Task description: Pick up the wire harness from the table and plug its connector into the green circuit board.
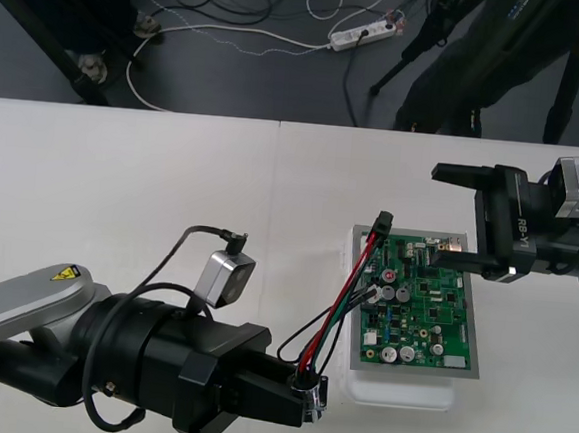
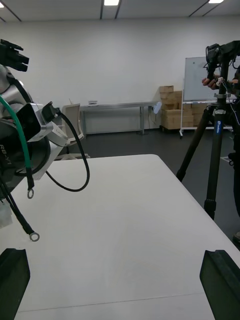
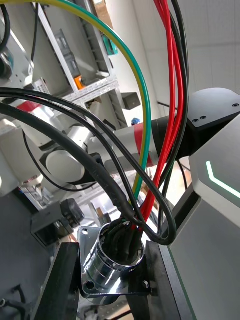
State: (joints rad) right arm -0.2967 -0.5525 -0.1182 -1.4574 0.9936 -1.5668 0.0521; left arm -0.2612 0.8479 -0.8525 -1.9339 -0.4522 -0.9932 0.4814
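Observation:
My left gripper (image 1: 308, 395) is low at the front, just left of the board, and is shut on the harness's round metal socket (image 1: 306, 386). In the left wrist view the flanged socket (image 3: 114, 257) sits clamped between the two black fingers (image 3: 59, 282). Red and black wires (image 1: 349, 286) rise from it to the small black plug (image 1: 384, 222), which hangs over the far left corner of the green circuit board (image 1: 421, 305). My right gripper (image 1: 462, 218) is open at the board's far right edge; its fingers (image 2: 12, 280) stand wide apart, with the plug (image 2: 12, 52) off to one side.
The board lies on a white base (image 1: 401, 391) right of the table's middle. Loose black leads with ring terminals (image 2: 34, 235) dangle from the harness. Bare table stretches to the left and behind. A tripod and cables stand on the floor beyond the far edge.

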